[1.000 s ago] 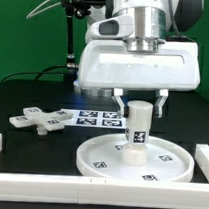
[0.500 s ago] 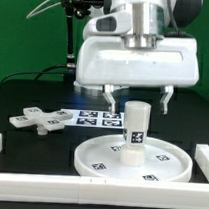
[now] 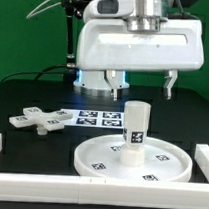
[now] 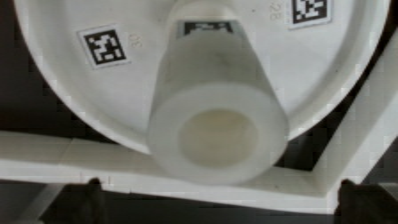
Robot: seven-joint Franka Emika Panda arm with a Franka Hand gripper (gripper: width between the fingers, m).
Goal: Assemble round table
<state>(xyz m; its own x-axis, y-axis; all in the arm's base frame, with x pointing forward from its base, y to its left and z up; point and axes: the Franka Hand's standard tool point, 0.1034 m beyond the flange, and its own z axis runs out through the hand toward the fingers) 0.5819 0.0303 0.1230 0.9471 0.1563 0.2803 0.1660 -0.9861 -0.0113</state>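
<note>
Hanging over the middle of the counter, the claw is spread wide and holds nothing. Its two fingers end in open air, above and clear of the top of the leg.

The leg is a thick white cylinder with a black-white tag on its side. It stands upright at the centre of the disc, with its lower end touching the disc's floor. Whether it is fastened there cannot be told. The disc lies flat, rim up, close to the counter's edge nearest the exterior camera, and small tags are scattered over its floor.

The foot, a white cross, lies flat toward the counter's edge on the exterior view's left, apart from the disc. Just beside the foot, nearer the counter's middle, the marker board lies flat behind the disc.

White rails run along the near edge and up both side edges of the counter. The disc sits inside them, near the front one.

The wrist view looks down along the leg, whose round top shows a paler circle in it. The disc spreads out beneath the leg with two tags showing, and a rail crosses just beside the disc's rim.
</note>
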